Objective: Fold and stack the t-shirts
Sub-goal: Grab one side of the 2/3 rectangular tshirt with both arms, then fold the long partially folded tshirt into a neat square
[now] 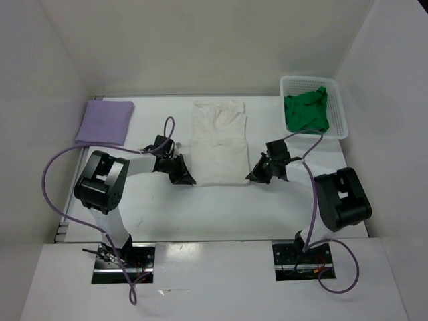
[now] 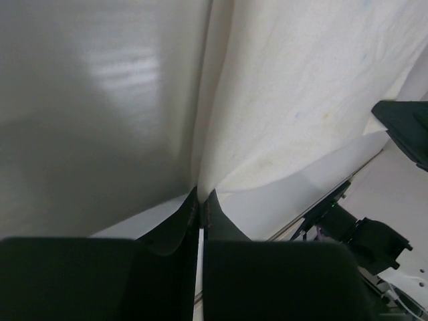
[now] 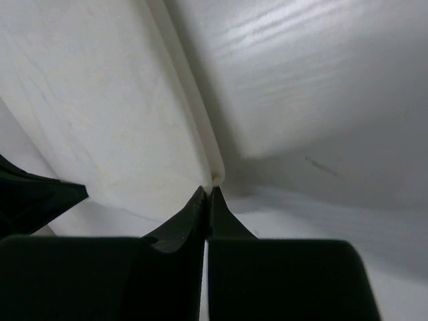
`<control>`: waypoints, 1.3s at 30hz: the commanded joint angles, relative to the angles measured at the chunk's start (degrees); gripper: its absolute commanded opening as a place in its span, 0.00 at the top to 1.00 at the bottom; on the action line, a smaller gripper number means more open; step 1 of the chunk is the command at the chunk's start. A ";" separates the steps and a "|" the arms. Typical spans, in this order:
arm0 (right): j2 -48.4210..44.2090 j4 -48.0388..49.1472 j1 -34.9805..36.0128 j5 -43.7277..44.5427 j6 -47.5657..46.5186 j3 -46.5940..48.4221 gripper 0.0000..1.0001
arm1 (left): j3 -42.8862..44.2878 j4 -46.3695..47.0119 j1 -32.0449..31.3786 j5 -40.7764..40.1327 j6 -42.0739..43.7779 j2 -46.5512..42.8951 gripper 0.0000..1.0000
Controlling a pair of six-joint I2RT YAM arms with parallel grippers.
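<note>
Two grippers sit at the near end of the off-white shirt [image 1: 219, 144], and both are clamped on it: your left gripper [image 1: 183, 176] pinches its near left corner, your right gripper [image 1: 257, 175] its near right corner. On your wrist cameras each pair of fingers is pressed together with the cloth edge caught at the tips. That shirt lies flat mid-table [image 1: 221, 214] as a narrow strip, its long axis running straight away from you, with a crosswise edge about halfway along. Which end holds the collar you cannot tell. Farther back on the left, the purple shirt [image 1: 105, 120] rests as a flat folded rectangle. At the far right, the green shirt [image 1: 306, 112] lies crumpled in the white basket [image 1: 341, 110]
</note>
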 commanded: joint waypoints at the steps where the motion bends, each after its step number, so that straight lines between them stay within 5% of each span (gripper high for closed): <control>1: -8.51 -3.27 3.50 1.14 0.96 -3.08 1.00 | -4.02 -5.21 -0.30 -1.10 3.61 -5.38 1.00; 8: -32.32 -15.39 19.33 0.89 13.61 -10.81 1.00 | -15.53 -23.45 -4.85 2.86 8.70 -26.17 1.00; 13: -46.77 -24.62 19.35 -0.79 17.76 -9.52 1.00 | -8.04 -35.87 -4.35 0.40 6.78 -39.04 1.00; 16: -40.12 -21.84 13.75 -2.37 11.03 -2.75 1.00 | 4.78 -35.20 -2.06 -1.88 6.78 -33.55 1.00; 23: -9.04 -12.78 -3.14 -6.07 -4.89 16.55 1.00 | 25.97 -25.18 2.77 -3.91 9.41 -10.60 1.00; 33: 22.82 -10.13 -6.76 -4.48 -8.26 44.36 1.00 | 53.78 -23.50 4.88 -10.15 7.48 20.52 0.94; 38: 31.70 -10.75 -6.76 -5.54 -8.18 54.81 0.89 | 63.54 -22.36 6.91 -10.42 4.58 28.26 0.79; 39: 32.93 -10.75 -6.76 -5.54 -8.17 55.88 0.78 | 63.55 -21.40 7.69 -9.55 3.79 28.27 0.65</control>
